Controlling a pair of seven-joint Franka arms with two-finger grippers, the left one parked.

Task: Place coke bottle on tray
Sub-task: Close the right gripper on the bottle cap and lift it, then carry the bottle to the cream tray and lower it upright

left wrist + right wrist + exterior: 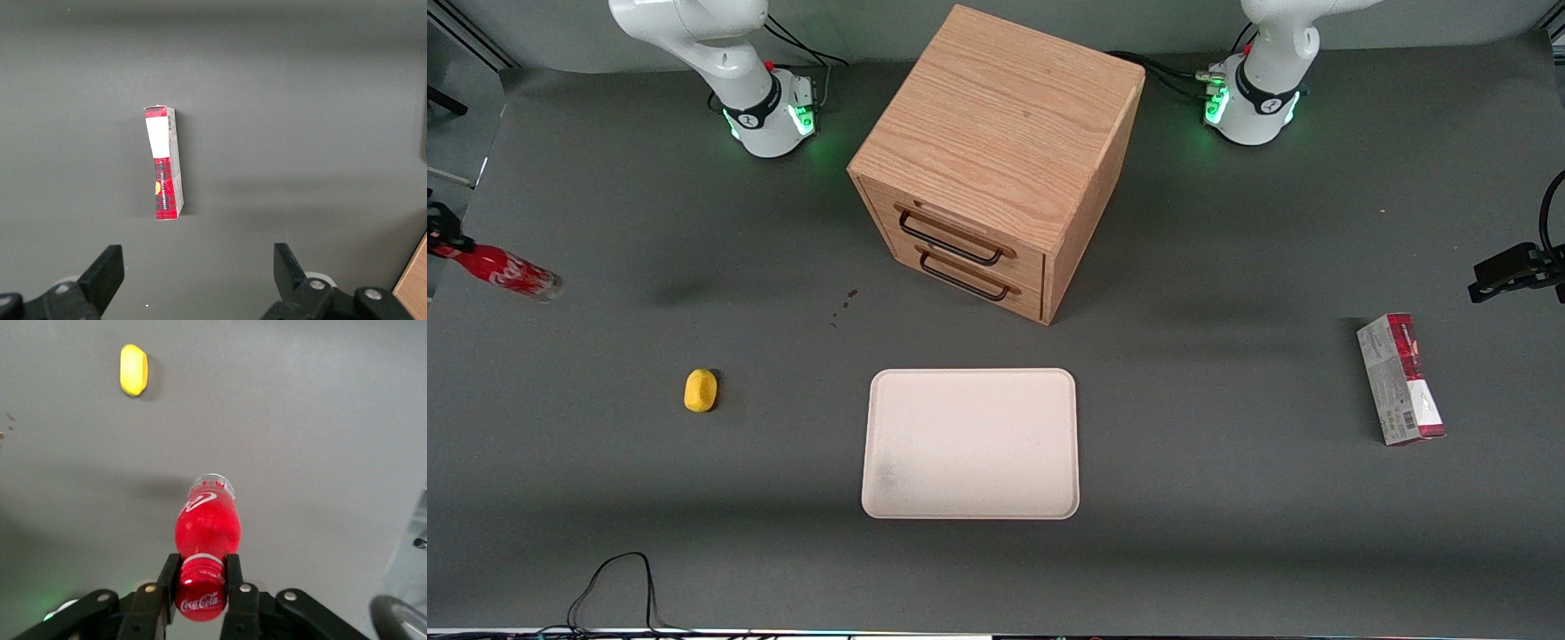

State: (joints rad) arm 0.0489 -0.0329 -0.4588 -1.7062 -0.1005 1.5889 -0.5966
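Pinching the coke bottle (207,520) at its red cap, the gripper (201,580) hung above the surface (1227,533), well apart from the tray (970,443), toward the working arm's end.

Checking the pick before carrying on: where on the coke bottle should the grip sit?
At the red cap, where the tool already clamps the coke bottle. It is the narrowest part, and the bottle hangs base-down off the table at the working arm's end.
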